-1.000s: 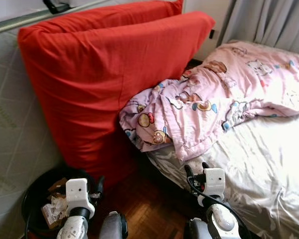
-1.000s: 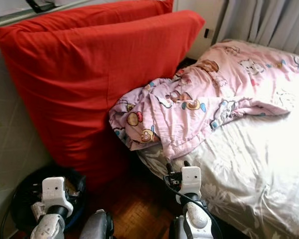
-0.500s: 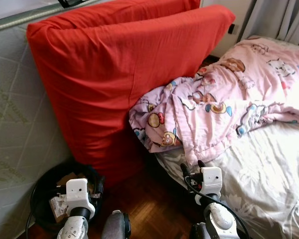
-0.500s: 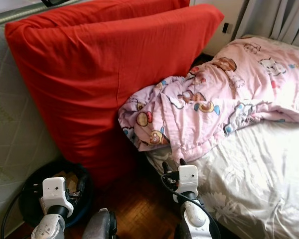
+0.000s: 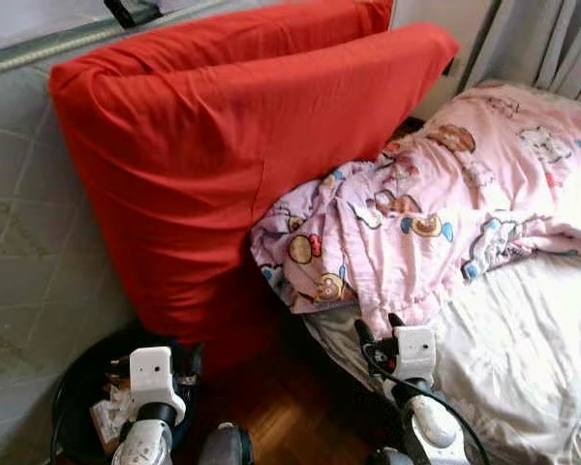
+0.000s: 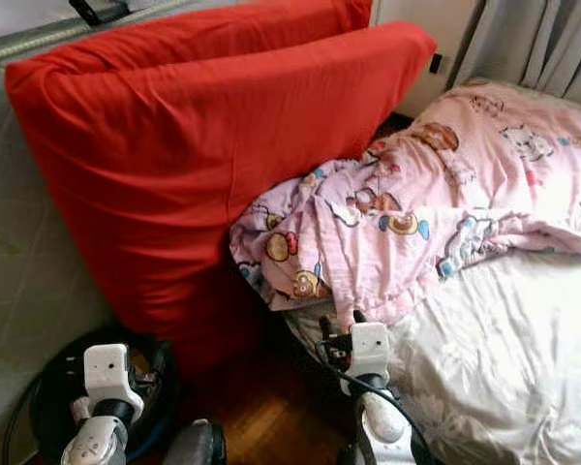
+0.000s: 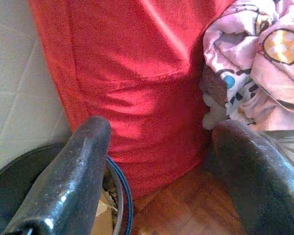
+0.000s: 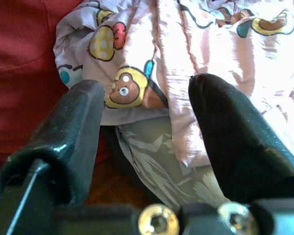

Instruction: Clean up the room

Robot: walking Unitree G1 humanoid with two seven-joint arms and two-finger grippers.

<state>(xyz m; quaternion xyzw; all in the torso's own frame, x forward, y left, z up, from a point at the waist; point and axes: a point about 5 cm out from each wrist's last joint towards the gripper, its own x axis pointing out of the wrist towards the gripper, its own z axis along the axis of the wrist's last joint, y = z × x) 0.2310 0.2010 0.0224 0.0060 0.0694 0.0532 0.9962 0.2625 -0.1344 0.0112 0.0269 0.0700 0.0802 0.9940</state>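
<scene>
The right gripper (image 8: 147, 132) stood wide open and empty just before the crumpled pink cartoon-print quilt (image 5: 436, 208). To do it well, it probably needed a deep bite on the hanging fold. The left gripper (image 7: 157, 161) was open and empty too.

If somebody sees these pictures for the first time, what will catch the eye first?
Two big red cushions lean against the pale mattress on the left. A crumpled pink cartoon blanket spills over the bed's near corner beside them. Below, a black bin with rubbish stands on the wooden floor.

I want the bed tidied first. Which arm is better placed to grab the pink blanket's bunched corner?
Probably the right. The right gripper is open, just below the pink blanket hanging over the bed edge. The left gripper, also open, is over the black bin by the red cushion.
</scene>
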